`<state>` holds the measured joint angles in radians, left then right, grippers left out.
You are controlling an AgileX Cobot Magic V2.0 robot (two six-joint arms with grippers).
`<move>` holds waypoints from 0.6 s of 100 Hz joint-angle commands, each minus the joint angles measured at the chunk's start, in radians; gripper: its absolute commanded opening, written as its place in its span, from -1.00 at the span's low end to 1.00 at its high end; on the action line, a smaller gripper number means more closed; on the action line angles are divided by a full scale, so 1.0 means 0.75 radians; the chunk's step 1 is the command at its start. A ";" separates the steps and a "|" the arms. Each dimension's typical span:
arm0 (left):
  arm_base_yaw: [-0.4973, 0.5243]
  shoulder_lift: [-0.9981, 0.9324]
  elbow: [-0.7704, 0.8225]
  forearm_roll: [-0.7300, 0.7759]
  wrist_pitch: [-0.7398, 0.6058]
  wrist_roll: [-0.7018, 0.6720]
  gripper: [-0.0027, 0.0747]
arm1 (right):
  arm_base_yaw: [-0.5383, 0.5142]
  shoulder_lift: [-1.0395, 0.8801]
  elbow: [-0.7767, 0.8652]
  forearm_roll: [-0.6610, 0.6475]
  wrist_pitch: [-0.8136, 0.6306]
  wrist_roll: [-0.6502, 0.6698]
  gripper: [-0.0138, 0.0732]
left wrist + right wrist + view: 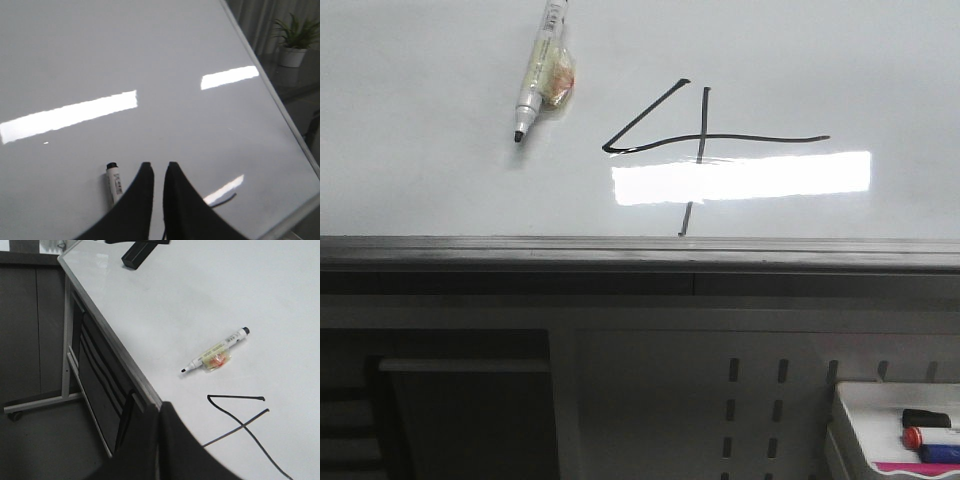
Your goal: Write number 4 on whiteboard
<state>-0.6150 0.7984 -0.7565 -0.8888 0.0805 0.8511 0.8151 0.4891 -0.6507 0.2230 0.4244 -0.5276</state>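
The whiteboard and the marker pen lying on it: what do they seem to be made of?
The large glossy white whiteboard looks like coated or laminated panel: it mirrors bright ceiling lights sharply. Its grey edge strip seems to be metal, perhaps aluminium. The slim white marker pen with black tip appears to be smooth plastic.

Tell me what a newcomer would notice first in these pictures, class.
The black number 4 drawn mid-whiteboard, crossed by a bright glare strip. Left of it lies an uncapped marker pen, with tape around its barrel. Below the board's right corner, more markers sit in a white tray.
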 commanded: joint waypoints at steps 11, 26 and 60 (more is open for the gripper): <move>0.001 -0.263 0.161 0.090 0.171 0.033 -0.98 | -0.009 -0.289 0.195 0.011 -0.133 0.040 -0.78; 0.001 -0.424 0.325 0.087 0.193 0.033 -0.98 | -0.009 -0.489 0.312 0.011 -0.124 0.040 -0.78; 0.001 -0.506 0.430 0.085 0.182 0.033 -0.98 | -0.009 -0.616 0.347 0.011 -0.102 0.040 -0.78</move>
<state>-0.6150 0.4136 -0.4087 -0.8074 0.2722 0.8756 0.8151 0.0160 -0.3696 0.2230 0.4154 -0.5048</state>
